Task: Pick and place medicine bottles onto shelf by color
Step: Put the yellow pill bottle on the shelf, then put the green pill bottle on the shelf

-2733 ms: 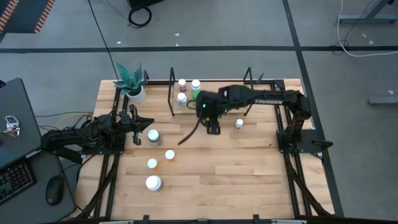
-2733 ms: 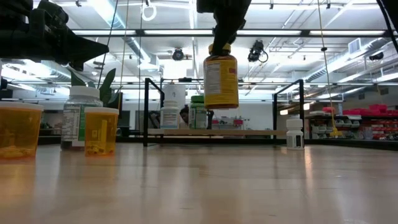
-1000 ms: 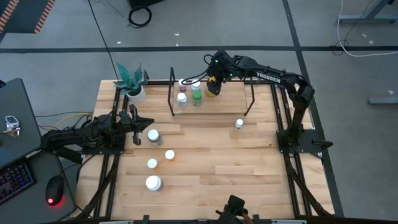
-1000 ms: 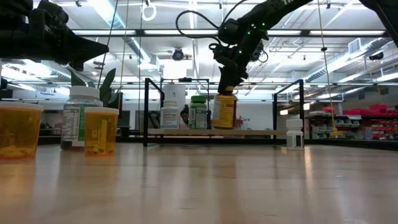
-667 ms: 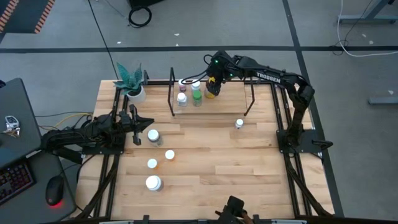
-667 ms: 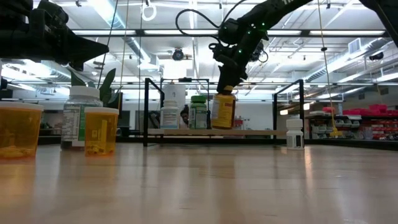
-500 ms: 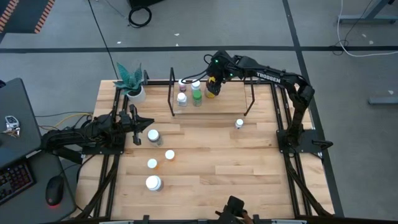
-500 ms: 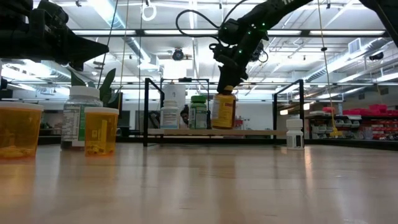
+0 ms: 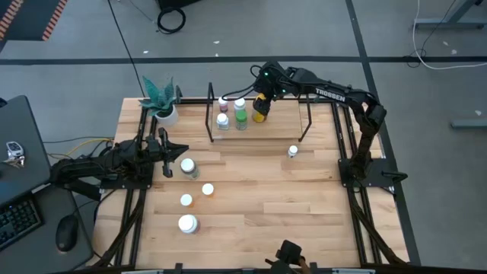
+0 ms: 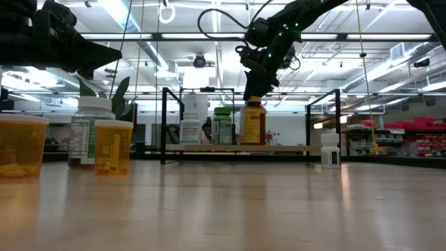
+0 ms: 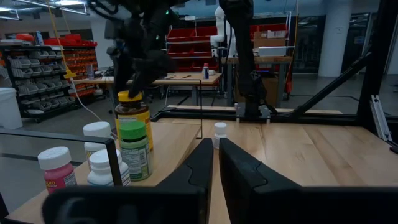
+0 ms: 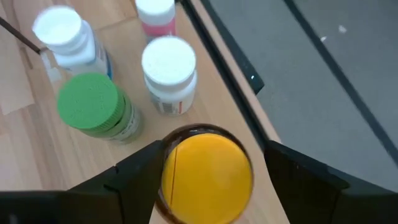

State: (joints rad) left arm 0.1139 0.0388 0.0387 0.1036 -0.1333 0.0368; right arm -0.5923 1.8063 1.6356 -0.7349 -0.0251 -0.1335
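Seen from above, a light-wood table (image 9: 304, 198) carries a wire-framed shelf (image 9: 285, 125) along its far edge, where the right gripper (image 9: 263, 97) hangs over a yellow-capped bottle (image 9: 259, 116) standing on the shelf board beside a green-capped bottle (image 9: 240, 116), two white-capped bottles and a pink one. One small white bottle (image 9: 292, 151) stands alone on the table in front of the shelf, and four white-capped bottles (image 9: 187, 167) are scattered near the left gripper (image 9: 164, 146), which is held raised at the table's left side next to a white pot with a teal plant (image 9: 161, 103). At table level, two orange translucent bottles (image 10: 113, 146) at the near left show what look like yellow pills at the bottom; the brown yellow-capped bottle stands upright on the shelf board with the right gripper just above its cap. In the left wrist view, that arm's fingers (image 11: 202, 165) are pressed together, holding nothing. In the right wrist view, the two fingers (image 12: 140, 171) stand apart on either side of the yellow cap (image 12: 207, 168), clear of it.
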